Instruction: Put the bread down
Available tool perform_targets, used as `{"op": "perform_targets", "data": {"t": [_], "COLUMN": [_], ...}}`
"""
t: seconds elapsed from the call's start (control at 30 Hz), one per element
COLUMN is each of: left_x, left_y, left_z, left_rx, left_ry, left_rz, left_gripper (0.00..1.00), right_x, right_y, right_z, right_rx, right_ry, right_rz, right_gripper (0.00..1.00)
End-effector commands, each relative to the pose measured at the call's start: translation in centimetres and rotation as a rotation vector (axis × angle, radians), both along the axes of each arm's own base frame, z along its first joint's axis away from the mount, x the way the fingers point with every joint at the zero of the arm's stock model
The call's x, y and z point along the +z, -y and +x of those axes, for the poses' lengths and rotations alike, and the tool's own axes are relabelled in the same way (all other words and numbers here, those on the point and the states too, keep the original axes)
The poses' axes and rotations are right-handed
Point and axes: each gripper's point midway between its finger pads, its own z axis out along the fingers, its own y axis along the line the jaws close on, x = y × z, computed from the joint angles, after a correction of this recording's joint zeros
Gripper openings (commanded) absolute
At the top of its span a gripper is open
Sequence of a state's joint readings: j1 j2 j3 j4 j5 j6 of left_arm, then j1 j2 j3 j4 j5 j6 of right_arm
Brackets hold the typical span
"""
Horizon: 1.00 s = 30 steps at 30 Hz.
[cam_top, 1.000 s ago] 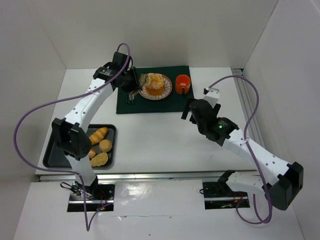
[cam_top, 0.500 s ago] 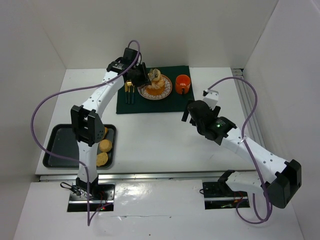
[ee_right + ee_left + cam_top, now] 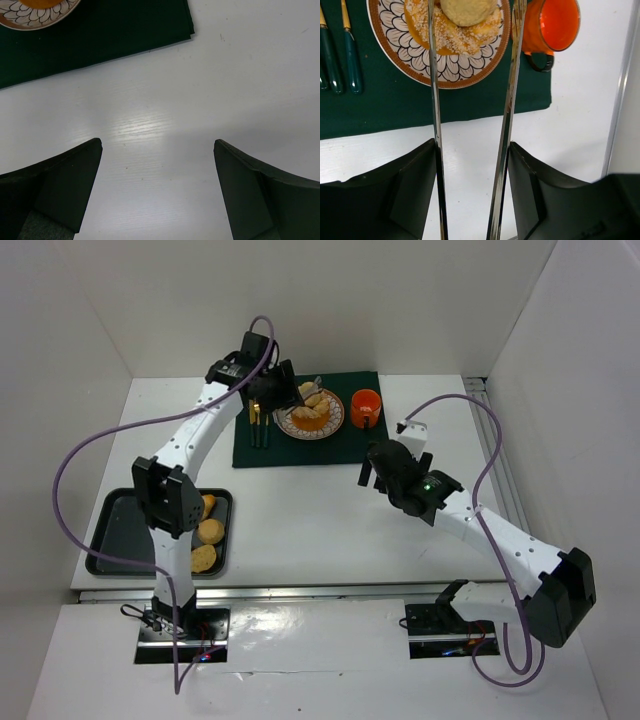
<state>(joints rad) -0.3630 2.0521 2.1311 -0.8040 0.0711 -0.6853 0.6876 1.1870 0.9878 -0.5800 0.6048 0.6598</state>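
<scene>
— Where has the bread ended up?

— A round roll (image 3: 469, 9) sits on the patterned plate (image 3: 445, 75), on top of an orange, crumb-speckled layer. The plate is on the dark green cloth (image 3: 395, 105), with the orange cup (image 3: 557, 22) just beside it on one side and green-handled cutlery (image 3: 350, 60) on the other.

— Is the left gripper (image 3: 472, 145) pinching it?

— No. Its fingers are spread, a long metal blade runs forward from the inner face of each, and the roll lies between the blade tips with a gap on either side.

— And the tray (image 3: 120, 535)?

— It's near the left arm's base, well apart from the plate. Two pale rolls (image 3: 210, 532) lie at its right end, and a third piece is half hidden behind the arm.

— The right gripper (image 3: 157, 145)?

— Jaws wide apart, holding nothing, above the white table (image 3: 300, 510) near the cloth's corner.
</scene>
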Motion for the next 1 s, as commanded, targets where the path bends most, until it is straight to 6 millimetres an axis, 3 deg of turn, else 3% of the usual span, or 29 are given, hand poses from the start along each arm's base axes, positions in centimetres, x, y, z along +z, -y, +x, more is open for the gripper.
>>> {"op": "perform_targets", "data": {"t": [0.0,0.17,0.2,0.33,0.43,0.47,0.53,0.57,0.6,0.63,0.67,0.7,0.73,0.8,0.83,0.97], "left_x": [6.7,9.2,10.6,9.8,8.0,6.7,5.7,4.0,3.7,0.8,0.9,0.8,-1.9,-2.6,-4.2,-8.4], "left_y": [-0.7,-2.0,-2.1,-4.6,-6.1,-6.7,-6.8,-7.4,-7.0,-7.8,-7.9,-7.5,-7.7,-7.4,-7.3,-5.0], "left_z": [-1.6,-3.6,-4.6,-7.2,-9.7,-11.6,-12.7,-14.5,-14.7,-15.7,-16.6,-16.3,-17.2,-17.5,-17.8,-19.9], "left_rx": [0.001,-0.004,-0.022,-0.028,-0.034,-0.051,-0.073,-0.076,-0.083,-0.061,-0.042,-0.029,-0.028,0.005,0.018,0.004], "left_ry": [0.139,0.187,0.21,0.167,0.125,0.091,0.103,0.079,0.109,0.059,0.076,0.113,0.069,0.062,0.041,-0.001], "left_rz": [-0.036,-0.037,-0.047,0.047,0.122,0.135,0.127,0.135,0.134,0.162,0.145,0.124,0.123,0.077,0.083,0.066], "left_gripper": [0.68,0.68,0.68,0.68,0.67,0.67,0.65,0.65,0.64,0.64,0.64,0.64,0.64,0.64,0.64,0.64], "right_x": [0.7,1.3,1.2,1.0,0.7,0.5,0.3,0.3,0.1,-0.4,0.1,-0.3,-0.8,-1.1,-1.0,-1.5], "right_y": [-0.8,-1.2,-1.1,-1.1,-1.7,-2.0,-2.2,-2.3,-2.5,-2.5,-2.6,-3.0,-3.2,-3.7,-3.8,-4.2], "right_z": [0.4,0.7,0.5,0.6,0.6,0.8,1.0,0.9,1.1,1.2,1.4,1.2,1.2,1.3,1.5,1.2], "right_rx": [0.017,0.024,0.024,0.024,0.041,0.049,0.049,0.062,0.062,0.068,0.068,0.079,0.085,0.099,0.099,0.111], "right_ry": [0.033,0.046,0.038,0.041,0.03,0.024,0.025,0.021,0.02,0.009,0.018,0.007,-0.007,-0.015,-0.015,-0.034], "right_rz": [0.029,0.049,0.042,0.044,0.057,0.061,0.062,0.058,0.057,0.04,0.048,0.039,0.036,0.046,0.045,0.062], "right_gripper": [1.0,1.0,1.0,1.0,1.0,1.0,1.0,1.0,1.0,1.0,1.0,1.0,1.0,1.0,1.0,1.0]}}
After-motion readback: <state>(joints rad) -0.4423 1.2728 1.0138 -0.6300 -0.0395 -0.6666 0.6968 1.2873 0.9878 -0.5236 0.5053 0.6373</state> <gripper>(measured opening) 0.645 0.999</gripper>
